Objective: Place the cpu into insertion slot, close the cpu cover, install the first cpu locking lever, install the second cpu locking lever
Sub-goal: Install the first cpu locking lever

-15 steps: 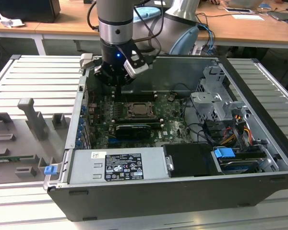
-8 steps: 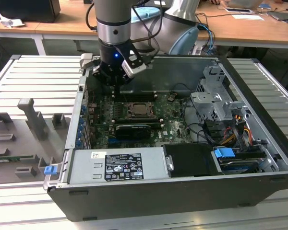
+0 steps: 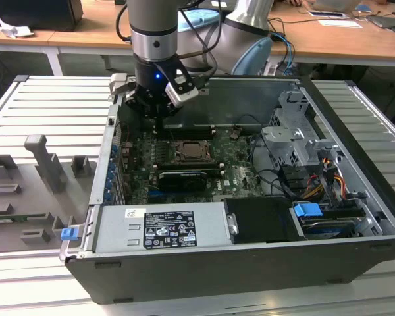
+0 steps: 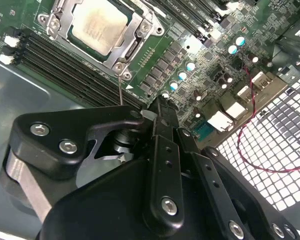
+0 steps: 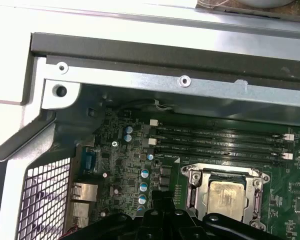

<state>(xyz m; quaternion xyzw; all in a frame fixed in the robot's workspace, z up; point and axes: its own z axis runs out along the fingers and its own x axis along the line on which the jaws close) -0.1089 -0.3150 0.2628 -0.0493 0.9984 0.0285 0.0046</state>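
The cpu lies flat in the insertion slot, its dull silver top facing up; the first wrist view shows the cpu too. The silvery cpu cover lies down around it as a frame. A thin metal lever rod sticks out from the socket's corner toward my gripper. The gripper hangs above the board at the back of the case, toward the exterior view's left of the socket. Its fingers are together with nothing between them.
Long black memory slots run beside the socket. A black finned card lies in front of it, then the power supply. A drive cage with cables stands at the exterior view's right. A grey fixture tray sits outside the case.
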